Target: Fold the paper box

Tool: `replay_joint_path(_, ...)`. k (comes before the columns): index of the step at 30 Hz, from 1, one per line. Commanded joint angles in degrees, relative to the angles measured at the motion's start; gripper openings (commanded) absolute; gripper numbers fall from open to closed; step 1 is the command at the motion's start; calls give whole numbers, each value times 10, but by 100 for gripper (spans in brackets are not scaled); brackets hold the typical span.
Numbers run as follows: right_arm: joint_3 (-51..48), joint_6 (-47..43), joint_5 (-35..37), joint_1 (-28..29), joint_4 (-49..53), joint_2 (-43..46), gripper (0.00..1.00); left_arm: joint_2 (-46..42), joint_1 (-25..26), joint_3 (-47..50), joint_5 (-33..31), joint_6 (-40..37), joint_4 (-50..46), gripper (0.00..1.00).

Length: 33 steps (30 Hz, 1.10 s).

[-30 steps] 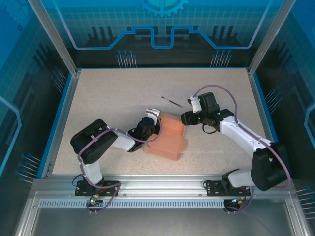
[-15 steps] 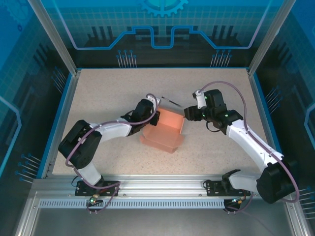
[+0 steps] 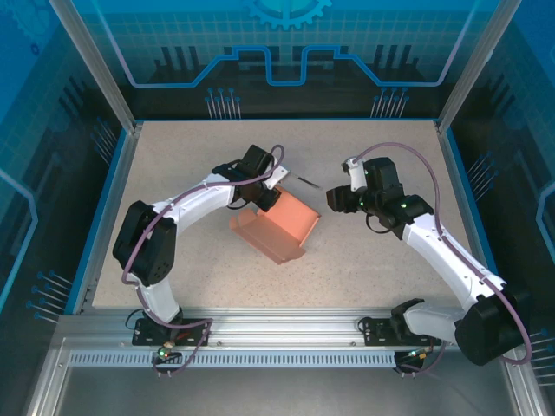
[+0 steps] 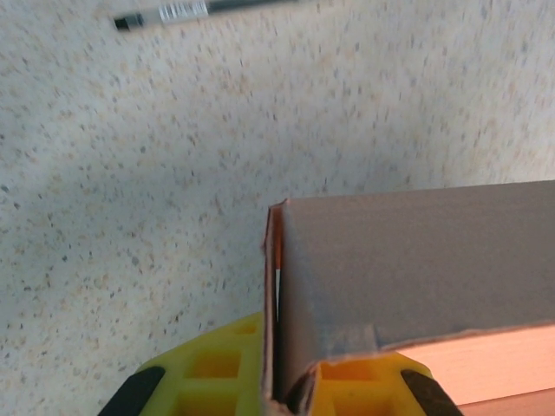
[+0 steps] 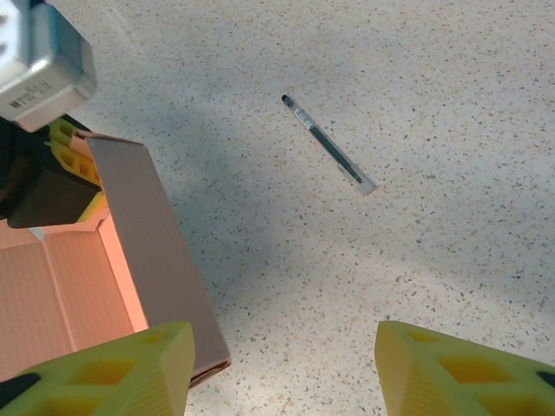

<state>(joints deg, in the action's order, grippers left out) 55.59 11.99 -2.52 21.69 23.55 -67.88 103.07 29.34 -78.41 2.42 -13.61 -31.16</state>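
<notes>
The paper box [image 3: 276, 227] is lying near the middle of the desk [image 3: 173, 156]. The left tool [image 3: 264, 194] is pinching the box's wall at its 12 o'clock edge, the card pressed between the yellow fingers [image 4: 217, 386]. The right tool [image 3: 333, 201] is hovering at the box's 2 o'clock, apart from it, fingers spread around nothing. A dark pen [image 3: 308, 181] is lying at 1 o'clock.

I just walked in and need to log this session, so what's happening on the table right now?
The left gripper is clamped on one wall of the pink paper box, which is partly formed with its inside open. The right gripper is open and hovers just right of the box, not touching it. A pen lies on the table beyond them.
</notes>
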Motion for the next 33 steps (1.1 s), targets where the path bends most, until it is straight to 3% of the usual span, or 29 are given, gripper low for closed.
replay_joint_path(1, -6, 1, -17, -5, 3, -5, 58, 24, -11, -48, 37, -74, -131, 0)
replay_joint_path(11, -29, 3, -15, -5, 3, -11, 59, 116, -38, -155, 55, -114, -245, 0)
replay_joint_path(33, -49, 6, -18, -3, -13, -36, 58, 301, -41, -358, 55, -123, -341, 0)
